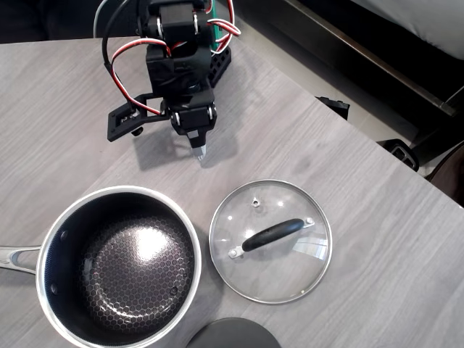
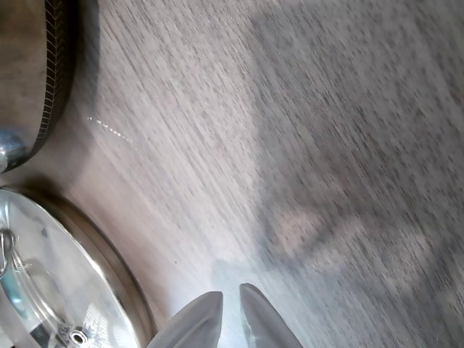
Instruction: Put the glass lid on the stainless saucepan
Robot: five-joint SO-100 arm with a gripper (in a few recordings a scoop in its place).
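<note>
The round clear glass lid with its steel rim and black bar handle (image 1: 270, 240) lies flat on the grey wood-grain table (image 1: 362, 188), just beside the shiny round stainless saucepan with the dark honeycomb inside (image 1: 119, 264), which sits to its left in the overhead view, the two rims near but apart. The black arm's two-finger gripper (image 1: 201, 152) hangs over bare table above the lid in that view, well short of it, tip pointing down toward the surface. In the wrist view the pale fingertips (image 2: 199, 319) stand almost together, a thin slit between them, clamped on nothing, and the lid's rim (image 2: 109, 254) curves in at the lower left. The lid lies down and to the right of the gripper in the overhead view, and its bar handle runs slantwise, low left to high right, so I judge the jaws must part and straddle that bar across its short width.
</note>
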